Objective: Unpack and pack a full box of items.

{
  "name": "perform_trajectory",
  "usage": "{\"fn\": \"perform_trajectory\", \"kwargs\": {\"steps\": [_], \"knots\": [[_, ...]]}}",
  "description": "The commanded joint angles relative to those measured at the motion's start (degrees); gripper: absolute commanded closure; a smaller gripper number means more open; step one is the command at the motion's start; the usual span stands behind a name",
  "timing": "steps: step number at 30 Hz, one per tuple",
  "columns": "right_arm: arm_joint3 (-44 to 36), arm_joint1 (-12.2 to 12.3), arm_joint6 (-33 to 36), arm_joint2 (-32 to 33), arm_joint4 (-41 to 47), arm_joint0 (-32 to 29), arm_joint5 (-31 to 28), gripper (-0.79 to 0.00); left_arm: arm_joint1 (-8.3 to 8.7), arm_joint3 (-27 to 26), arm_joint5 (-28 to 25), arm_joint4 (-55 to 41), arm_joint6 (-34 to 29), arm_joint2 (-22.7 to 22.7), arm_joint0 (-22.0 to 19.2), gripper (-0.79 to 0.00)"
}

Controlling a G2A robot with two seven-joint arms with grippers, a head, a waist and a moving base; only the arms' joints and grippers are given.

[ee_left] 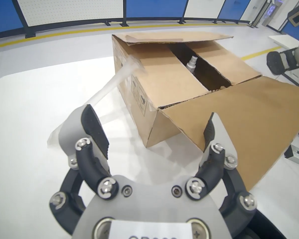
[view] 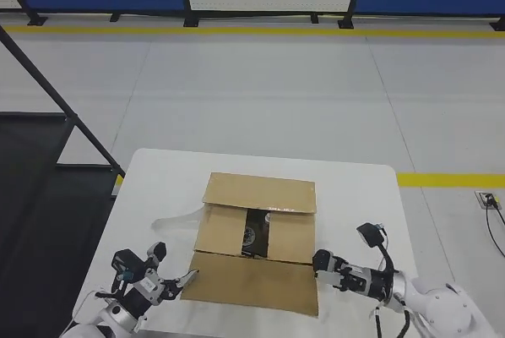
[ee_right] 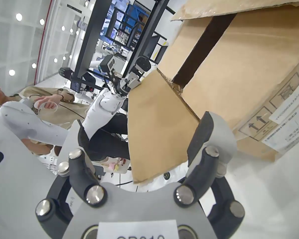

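Box (view: 221, 231) of brown cardboard stands about mid-table, nearer the far edge of the table (view: 354, 194) than the near one; its far flap (view: 261, 193) leans inward and its near flap (view: 252, 286) is folded outward, while the two inner flaps lie almost shut, with a dark gap (view: 257, 232) between them; a spray bottle (ee_left: 191, 63) stands in that gap; a strip of clear tape (ee_left: 114, 80) hangs from the box's left side down to the table.

What the next move turns on, as I judge it, is the near flap; its long axis runs along the table's near edge, so each end points at one arm; the left claw (view: 175, 262) sits by the near-left corner of the box, fingers (ee_left: 94, 130) spread wide and holding nothing, the flap's left end just beside one finger and the box wall ahead of it; the right claw (view: 318, 264) sits at the flap's right end, also spread, and the flap's corner (ee_right: 159, 135) reaches into the space between its fingers; whether a pad touches the cardboard I cannot tell.

Neither arm is clearly nearer the box; the right looks better placed on the flap; to unpack, the inner flaps likely need parting first; each hinges on its own side wall, beyond the claws.
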Motion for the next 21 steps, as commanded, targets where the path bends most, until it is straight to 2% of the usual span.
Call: {"fn": "perform_trajectory", "kwargs": {"steps": [1, 3, 15, 21], "knots": [[0.73, -0.15, -3.02, 0.40, 1.28, 0.25, 1.47, -0.785, 0.04, 0.34, 0.31, 1.45, 0.13, 0.38, -0.16, -0.785], [0.50, -0.30, -6.40, 0.81, 0.90, 0.13, 1.75, -0.785, 0.05, 0.78, 0.53, 1.81, 0.45, 0.77, -0.29, -0.785], [0.48, -0.32, -6.67, 0.79, 1.01, 0.04, 1.96, -0.785, 0.03, 2.50, 3.04, 4.55, 0.64, 3.29, -1.26, -0.785], [2.38, -1.13, -10.44, -1.25, 9.82, 1.21, 9.05, -0.785, -0.02, 4.01, 4.57, 6.58, 0.09, 4.96, -2.56, -0.785]]}}
